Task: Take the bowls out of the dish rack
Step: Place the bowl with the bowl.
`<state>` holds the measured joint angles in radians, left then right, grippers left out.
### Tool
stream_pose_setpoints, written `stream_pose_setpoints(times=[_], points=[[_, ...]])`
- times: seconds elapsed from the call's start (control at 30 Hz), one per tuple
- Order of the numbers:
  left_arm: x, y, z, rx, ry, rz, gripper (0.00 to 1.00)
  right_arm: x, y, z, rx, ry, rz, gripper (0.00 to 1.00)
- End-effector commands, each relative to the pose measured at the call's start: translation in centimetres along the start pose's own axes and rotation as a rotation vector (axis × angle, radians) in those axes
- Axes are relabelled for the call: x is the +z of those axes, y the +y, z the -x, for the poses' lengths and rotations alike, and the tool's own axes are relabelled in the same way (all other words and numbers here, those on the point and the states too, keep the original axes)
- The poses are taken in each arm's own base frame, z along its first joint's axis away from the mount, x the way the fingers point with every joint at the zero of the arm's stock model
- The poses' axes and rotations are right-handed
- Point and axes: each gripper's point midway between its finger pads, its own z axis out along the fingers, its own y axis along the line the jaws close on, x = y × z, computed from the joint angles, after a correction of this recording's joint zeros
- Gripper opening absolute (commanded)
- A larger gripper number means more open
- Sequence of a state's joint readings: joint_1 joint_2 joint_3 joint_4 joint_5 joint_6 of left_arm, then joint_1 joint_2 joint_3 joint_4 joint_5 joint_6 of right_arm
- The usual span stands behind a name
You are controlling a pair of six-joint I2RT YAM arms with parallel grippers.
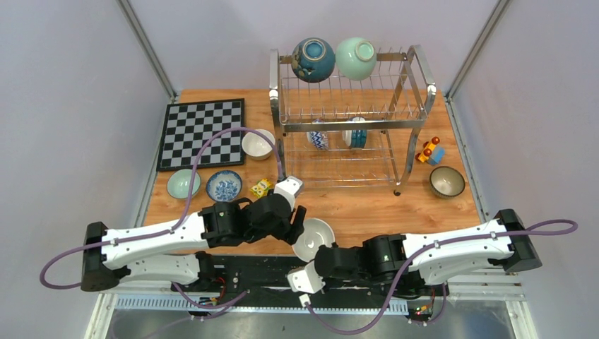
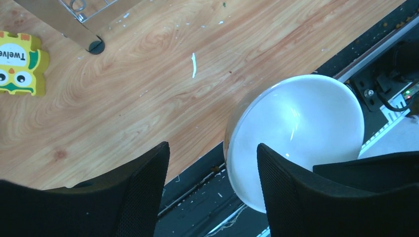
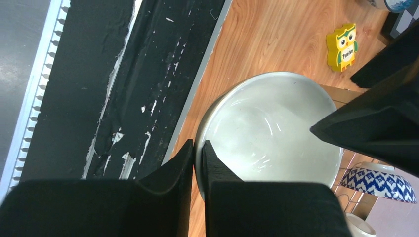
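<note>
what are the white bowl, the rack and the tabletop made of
White bowl: probably glazed ceramic, glossy; light streaks reflect off its smooth inside.
Rack: metal, thin wire with shiny chrome-like tubes.
Tabletop: wood or wood-look laminate, fairly matte, with visible grain; cannot tell which.

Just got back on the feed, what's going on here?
The right gripper has its jaws pinched shut on the rim of a plain white ceramic bowl near the wooden table's front edge. The left gripper has its jaws open astride the opposite rim. Four bowls sit in the silver wire dish rack.
</note>
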<state>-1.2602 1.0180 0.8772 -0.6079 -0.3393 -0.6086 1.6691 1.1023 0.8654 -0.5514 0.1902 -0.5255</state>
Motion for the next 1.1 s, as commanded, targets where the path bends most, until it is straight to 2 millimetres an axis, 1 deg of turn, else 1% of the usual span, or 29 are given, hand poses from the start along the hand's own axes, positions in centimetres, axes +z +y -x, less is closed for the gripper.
stream_pose_setpoints(times=[0.0, 0.13, 0.23, 0.3, 0.57, 0.6, 0.73, 0.77, 0.83, 0.9, 0.93, 0.97, 1.0, 1.07], points=[[0.2, -0.6, -0.1, 0.027, 0.024, -0.009, 0.66, -1.1, -1.5, 2.2, -0.034, -0.058, -0.037, 0.00], [0.8, -0.9, -0.9, 0.033, 0.052, -0.020, 0.60, -1.4, -1.6, 2.6, -0.024, -0.075, -0.038, 0.00], [1.2, -1.2, -1.2, 0.034, 0.063, -0.029, 0.51, -1.5, -1.7, 2.8, -0.020, -0.082, -0.040, 0.00], [1.4, -1.3, -1.3, 0.036, 0.069, -0.032, 0.44, -1.4, -1.7, 2.7, -0.020, -0.080, -0.040, 0.00], [1.6, -1.7, -1.4, 0.034, 0.078, -0.043, 0.03, -1.2, -1.6, 2.7, -0.022, -0.073, -0.036, 0.00], [1.6, -1.7, -1.4, 0.032, 0.078, -0.044, 0.00, -1.1, -1.5, 2.6, -0.023, -0.070, -0.036, 0.00], [1.5, -1.5, -1.3, 0.019, 0.067, -0.038, 0.00, -0.9, -1.5, 2.5, -0.018, -0.059, -0.038, 0.00], [1.4, -1.5, -1.3, 0.013, 0.063, -0.037, 0.00, -0.9, -1.6, 2.4, -0.011, -0.054, -0.043, 0.06], [1.3, -1.2, -1.2, 0.003, 0.049, -0.028, 0.00, -0.8, -1.8, 2.4, 0.009, -0.046, -0.055, 0.27], [1.1, -0.8, -0.9, -0.013, 0.031, -0.012, 0.00, -0.9, -2.4, 2.7, 0.077, -0.049, -0.094, 0.48], [1.0, -0.6, -0.8, -0.023, 0.019, -0.005, 0.00, -1.0, -2.8, 2.9, 0.115, -0.056, -0.116, 0.62], [0.9, -0.4, -0.7, -0.033, 0.008, 0.004, 0.00, -1.1, -3.0, 3.2, 0.151, -0.071, -0.132, 0.81], [0.8, -0.1, -0.6, -0.044, -0.005, 0.017, 0.00, -1.3, -3.3, 3.6, 0.182, -0.092, -0.147, 0.90], [0.5, 0.7, -0.2, -0.073, -0.040, 0.046, 0.00, -1.9, -4.3, 4.3, 0.282, -0.137, -0.206, 0.92]])
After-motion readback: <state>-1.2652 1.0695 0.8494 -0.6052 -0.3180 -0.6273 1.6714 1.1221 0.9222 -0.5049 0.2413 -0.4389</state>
